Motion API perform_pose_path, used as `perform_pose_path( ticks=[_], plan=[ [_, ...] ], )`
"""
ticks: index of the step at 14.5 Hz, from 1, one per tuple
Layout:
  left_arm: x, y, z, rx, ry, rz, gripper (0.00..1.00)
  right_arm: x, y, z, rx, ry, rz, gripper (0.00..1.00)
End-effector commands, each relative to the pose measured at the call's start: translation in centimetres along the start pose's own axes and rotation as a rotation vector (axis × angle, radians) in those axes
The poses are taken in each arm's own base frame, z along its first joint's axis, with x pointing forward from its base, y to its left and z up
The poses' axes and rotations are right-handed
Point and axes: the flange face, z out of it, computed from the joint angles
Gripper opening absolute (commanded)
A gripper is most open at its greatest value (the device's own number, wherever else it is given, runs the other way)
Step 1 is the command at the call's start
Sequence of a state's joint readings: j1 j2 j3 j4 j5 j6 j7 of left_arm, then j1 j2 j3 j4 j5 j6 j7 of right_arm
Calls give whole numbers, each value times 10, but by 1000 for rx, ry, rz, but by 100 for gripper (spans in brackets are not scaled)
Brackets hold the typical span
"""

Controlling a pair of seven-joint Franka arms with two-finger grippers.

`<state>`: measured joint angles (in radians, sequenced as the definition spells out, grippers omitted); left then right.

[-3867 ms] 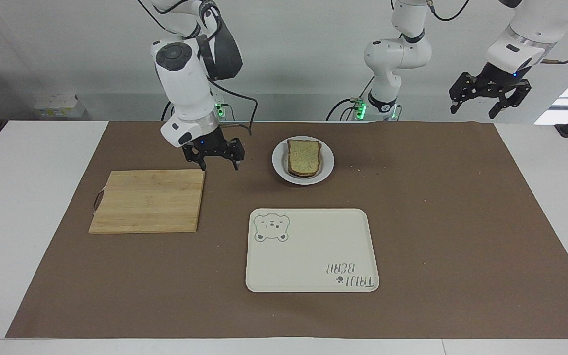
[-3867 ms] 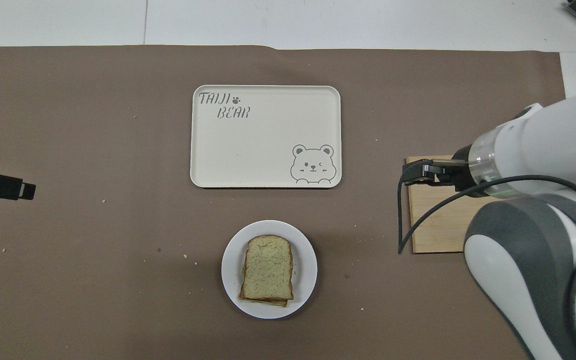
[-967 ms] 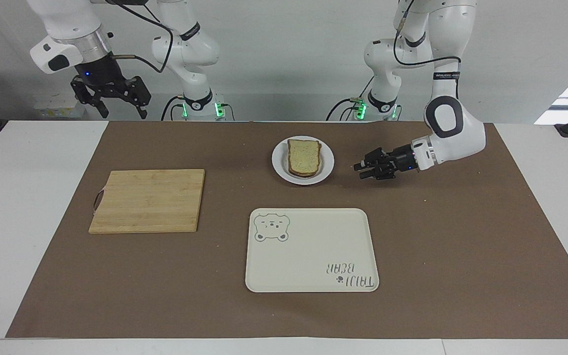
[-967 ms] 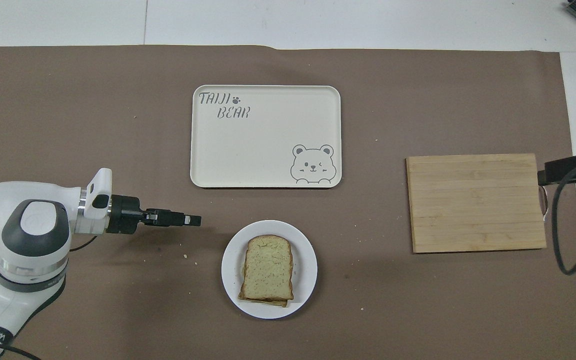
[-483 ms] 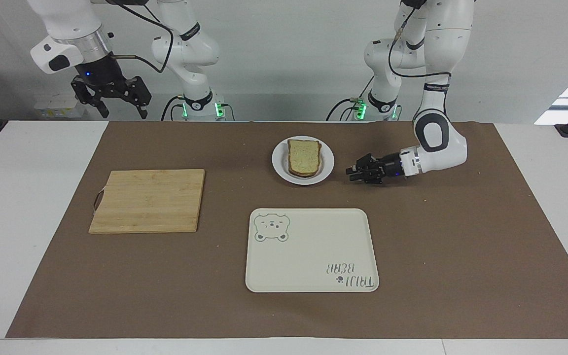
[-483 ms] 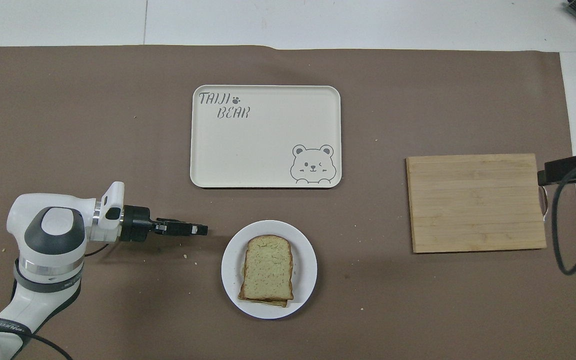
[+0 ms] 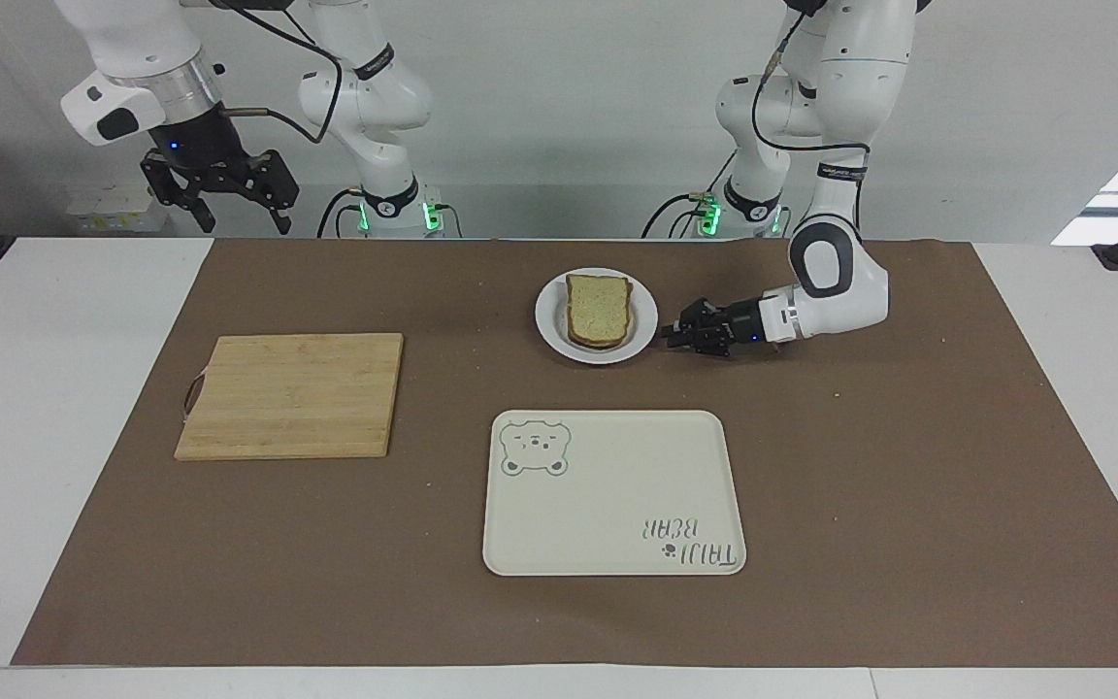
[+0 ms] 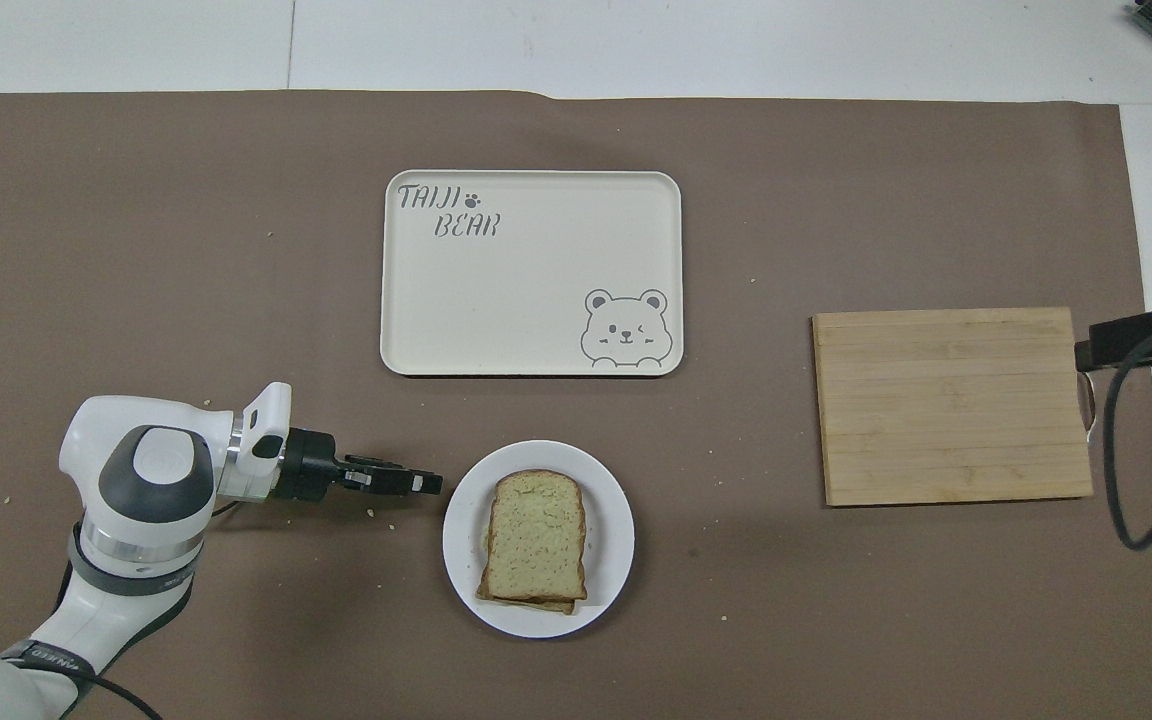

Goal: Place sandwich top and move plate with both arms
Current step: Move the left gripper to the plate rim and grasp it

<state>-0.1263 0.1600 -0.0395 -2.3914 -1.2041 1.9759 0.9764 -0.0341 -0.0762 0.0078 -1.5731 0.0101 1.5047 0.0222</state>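
While the sandwich top point(image 7: 599, 306) is lying on the plate point(image 7: 548, 328), left gripper point(image 7: 673, 337) just beside its rim, finger state impossible to tell; right gripper point(image 7: 219, 206) waiting aloft, fingers spread.

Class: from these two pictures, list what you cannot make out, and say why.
- What lies under the pale speckled bread slice on the round white plate: covered in both views.
- Whether the left gripper touches the plate rim: too small.
- Right gripper: cut off by the overhead view's edge.
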Motion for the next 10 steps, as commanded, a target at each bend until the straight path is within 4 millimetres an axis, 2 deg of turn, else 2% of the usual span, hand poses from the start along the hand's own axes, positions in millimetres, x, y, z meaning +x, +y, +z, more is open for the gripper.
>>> perform_pose_path(
  ticks=[1, 4, 6, 8, 10],
  plan=[
    [-11, 2, 1, 8, 21, 8, 29, -4, -11, 2, -6, 6, -43, 100],
    [-13, 4, 8, 12, 7, 13, 29, -3, -10, 2, -21, 8, -44, 100],
    [-14, 6, 9, 7, 1, 16, 29, -2, 8, 3, -18, 8, -11, 100],
    [-14, 6, 9, 2, 0, 15, 29, -2, 14, 4, -10, 4, -5, 100],
    [-15, 7, 11, 3, -4, 13, 29, -2, 10, 3, -6, 6, -14, 100]
  ],
)
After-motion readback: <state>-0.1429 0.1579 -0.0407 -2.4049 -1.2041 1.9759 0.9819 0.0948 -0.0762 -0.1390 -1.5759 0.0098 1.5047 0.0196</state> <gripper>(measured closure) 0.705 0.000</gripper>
